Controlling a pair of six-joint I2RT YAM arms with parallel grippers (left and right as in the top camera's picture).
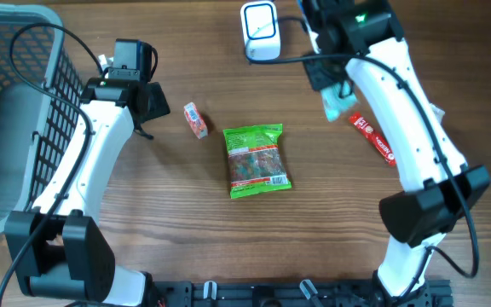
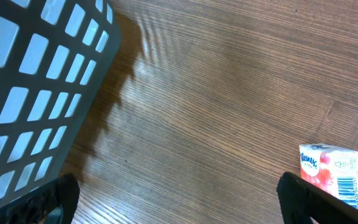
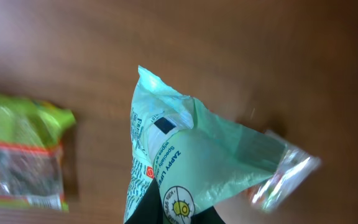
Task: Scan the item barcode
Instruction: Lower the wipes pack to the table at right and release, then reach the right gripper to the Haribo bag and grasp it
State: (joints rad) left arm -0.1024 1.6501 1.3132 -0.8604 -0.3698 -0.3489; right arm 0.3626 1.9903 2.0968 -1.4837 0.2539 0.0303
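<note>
Near scanner (image 1: 260, 31), right gripper (image 3: 173, 211) clamps pale-green packet (image 3: 191, 155).

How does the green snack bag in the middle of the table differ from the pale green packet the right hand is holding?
The snack bag is bright green; the packet is pale mint. The snack bag lies flat on the table; the packet is pinched in the right hand. From overhead, the snack bag looks larger than the packet. Both are soft plastic packs.
</note>
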